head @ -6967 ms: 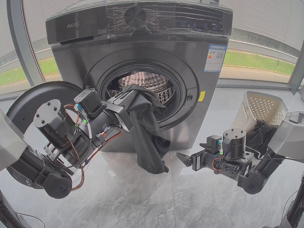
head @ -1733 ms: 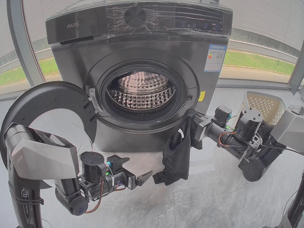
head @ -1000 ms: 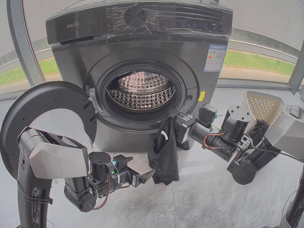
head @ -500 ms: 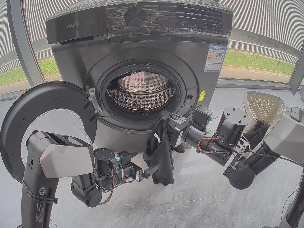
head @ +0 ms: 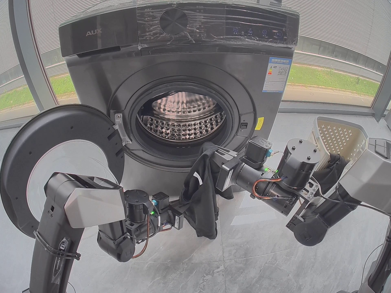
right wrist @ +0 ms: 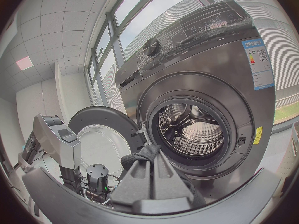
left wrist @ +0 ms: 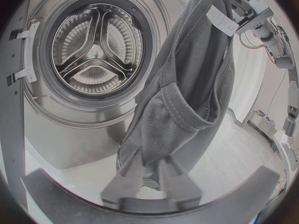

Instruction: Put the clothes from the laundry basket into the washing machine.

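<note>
At the far left, the door (head: 61, 143) of the machine (head: 179, 62) is swung fully open. Low beside it, near the floor, the left gripper (left wrist: 151, 168) is set at the bottom hem of a black garment (head: 202, 200). Whether the hem has been taken hold of cannot be told. The drum (head: 183, 114) is seen bare, with nothing lying inside.

The garment is hung outside the machine, in front of the lower right of the opening. Its lowest fold is just above the floor. It is held at its top by the right gripper (head: 218, 154), whose jaws are closed tight on a bunch of fabric, as the right wrist view shows. Farther right, the basket (head: 342, 137) is seen tilted, with more dark clothes (head: 332, 171) at its mouth, partly hidden by the right arm.

The garment is judged to be light, soft and quite limp. Its fine perforated knit can be expected to sag and swing from any single hold, and the loose end could be dragged over the rim of the basket or left hanging out of it. A gathered fold is likely to be held more surely than one thin layer, which might slip. It would best be held at both ends, the bunch at the top and the hem below, so that it can be lifted as a short bundle and passed over the rim into the basket.
</note>
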